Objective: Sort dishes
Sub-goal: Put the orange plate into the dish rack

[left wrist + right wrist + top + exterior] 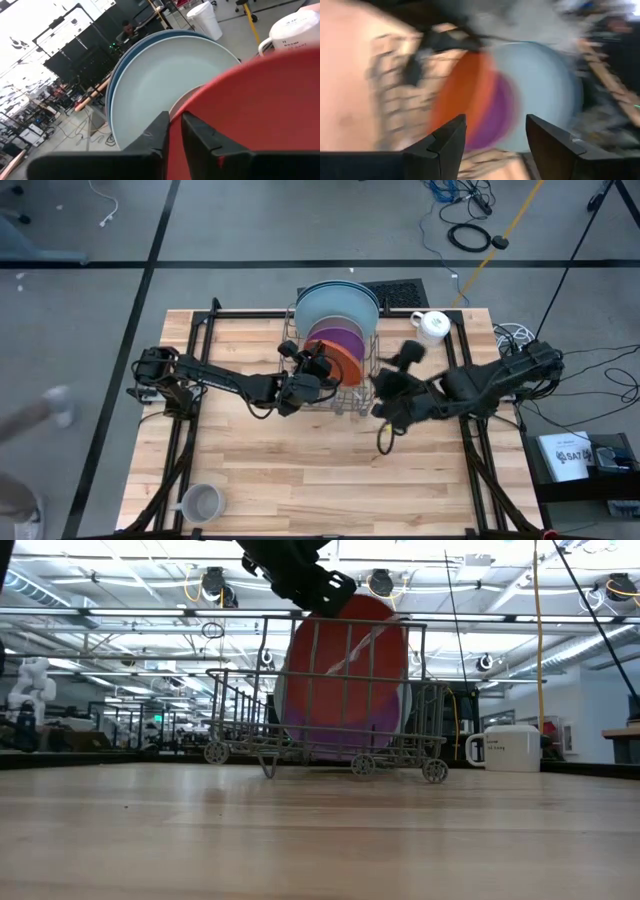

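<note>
Left claw (318, 367) is clenched on the rim of the orange plate (347, 364), which stands upright at the front of the wire rack (290, 330), at 12 o'clock on the table (300, 470). Pinching the edge likely suits slotting it. Purple plate (335, 340) and light blue plate (335, 308) stand behind it. Right claw (385, 412) is moving just right of the rack, released.

A pale wooden counter (300, 470) carries a wire dish rack (352, 385) at the back centre, a white mug (432, 326) at one back corner and a grey mug (201, 503) at the opposite front corner
</note>
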